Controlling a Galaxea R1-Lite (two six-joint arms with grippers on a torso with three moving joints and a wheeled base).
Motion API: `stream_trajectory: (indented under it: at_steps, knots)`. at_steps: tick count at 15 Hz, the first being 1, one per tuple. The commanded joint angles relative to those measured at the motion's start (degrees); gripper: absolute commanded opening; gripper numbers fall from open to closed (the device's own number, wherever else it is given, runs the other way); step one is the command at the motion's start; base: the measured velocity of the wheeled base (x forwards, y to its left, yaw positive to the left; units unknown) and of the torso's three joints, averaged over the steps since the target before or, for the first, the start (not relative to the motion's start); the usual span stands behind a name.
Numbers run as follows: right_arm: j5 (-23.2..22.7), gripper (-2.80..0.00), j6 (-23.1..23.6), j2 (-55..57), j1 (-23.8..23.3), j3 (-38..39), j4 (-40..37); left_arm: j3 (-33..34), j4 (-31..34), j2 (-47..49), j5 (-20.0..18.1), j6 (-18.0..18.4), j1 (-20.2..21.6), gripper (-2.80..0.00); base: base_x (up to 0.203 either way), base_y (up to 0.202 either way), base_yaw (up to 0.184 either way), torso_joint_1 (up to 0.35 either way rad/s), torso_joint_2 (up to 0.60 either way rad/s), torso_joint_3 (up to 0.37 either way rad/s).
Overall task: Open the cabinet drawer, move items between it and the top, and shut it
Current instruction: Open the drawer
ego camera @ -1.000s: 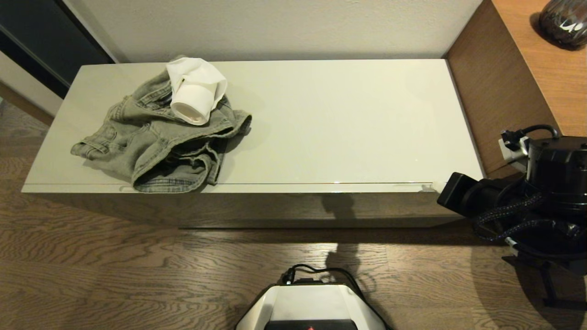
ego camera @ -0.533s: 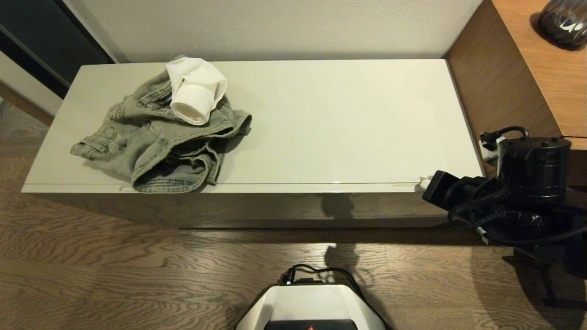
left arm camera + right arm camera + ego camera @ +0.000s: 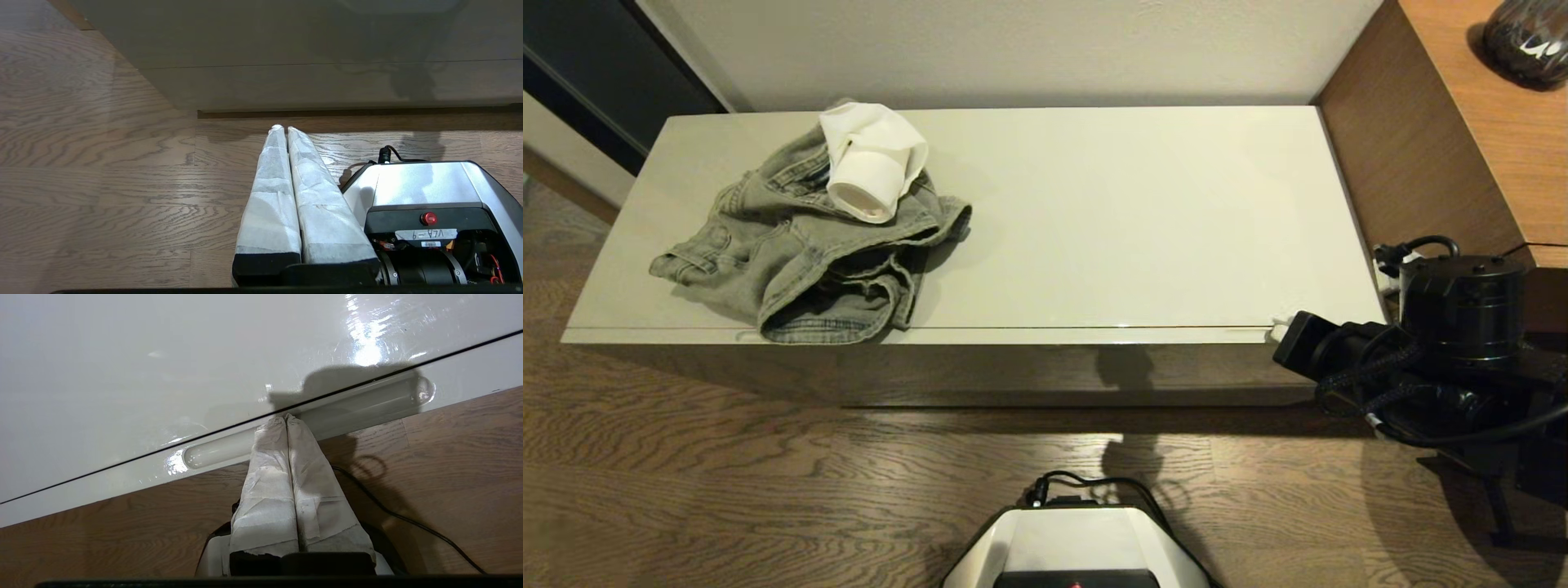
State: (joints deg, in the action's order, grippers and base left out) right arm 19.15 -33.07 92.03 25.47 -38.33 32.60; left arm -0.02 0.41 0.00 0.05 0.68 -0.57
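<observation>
While the drawer is shut, its front edge flush under the top, the right gripper has its jaws pressed together with the tips at the slot near the drawer's right end, touching or just short of it. Opening looks to be the step in hand, and it has barely begun. The next move likely calls for the tips to seat in the slot and pull straight out toward the robot, without slipping off the glossy lip. Nothing can be seen of what the drawer holds. On the top, toward its left end, lies the denim, reaching the front edge, with the paper roll resting on it. Over the floor before the cabinet, the left gripper hangs idle, jaws together.
</observation>
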Motion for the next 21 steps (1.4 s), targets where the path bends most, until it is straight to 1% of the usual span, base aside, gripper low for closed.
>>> stream_trajectory:
  at_steps: [1, 5, 9, 12, 13, 15, 16, 19, 21]
  knots:
    - [0.04, -2.80, -0.27, 0.14, 0.08, 1.55, -0.58, -0.06, 0.02, 0.09, 0.04, 0.02, 0.05, -2.80, 0.000, 0.000, 0.000, 0.000, 0.00, 0.000]
    - [-0.50, -2.80, -1.17, -0.07, 0.20, 4.21, -1.66, -0.06, 0.02, 0.09, 0.04, 0.02, 0.05, -2.80, 0.000, 0.000, 0.000, 0.000, 0.00, 0.000]
    - [-0.69, -2.80, -1.47, -0.19, 0.20, 4.88, -2.01, 0.02, 0.02, 0.09, 0.04, 0.02, 0.05, -2.80, 0.000, 0.000, 0.000, 0.000, 0.00, 0.000]
    - [-0.07, -2.80, -1.71, -1.81, -0.45, 0.87, -2.68, 0.02, 0.02, 0.09, 0.04, 0.02, 0.05, -2.80, 0.000, 0.000, 0.000, 0.000, 0.00, 0.000]
    - [0.06, -2.80, -1.71, -2.63, -1.17, -0.75, -4.49, 0.02, 0.02, 0.09, 0.04, 0.02, 0.05, -2.80, 0.000, 0.000, 0.000, 0.000, 0.00, 0.000]
    - [-0.04, -2.80, -1.82, -5.58, -2.95, -6.10, -11.25, 0.02, 0.02, 0.09, 0.04, 0.02, 0.05, -2.80, 0.000, 0.000, 0.000, 0.000, 0.00, 0.000]
    - [0.00, -2.80, -1.97, -6.08, -3.67, -7.82, -13.35, 0.02, 0.02, 0.09, 0.04, 0.02, 0.05, -2.80, 0.000, 0.000, 0.000, 0.000, 0.00, 0.000]
    - [0.33, -2.80, -5.27, -4.33, -3.76, -8.75, -13.45, -0.06, 0.02, 0.09, 0.04, 0.02, 0.05, -2.80, 0.000, 0.000, 0.000, 0.000, 0.00, 0.000]
    - [1.22, -2.80, -6.39, -2.95, -3.75, -9.57, -13.35, -0.05, 0.02, 0.09, 0.04, 0.02, 0.05, -2.80, 0.000, 0.000, 0.000, 0.000, 0.00, 0.000]
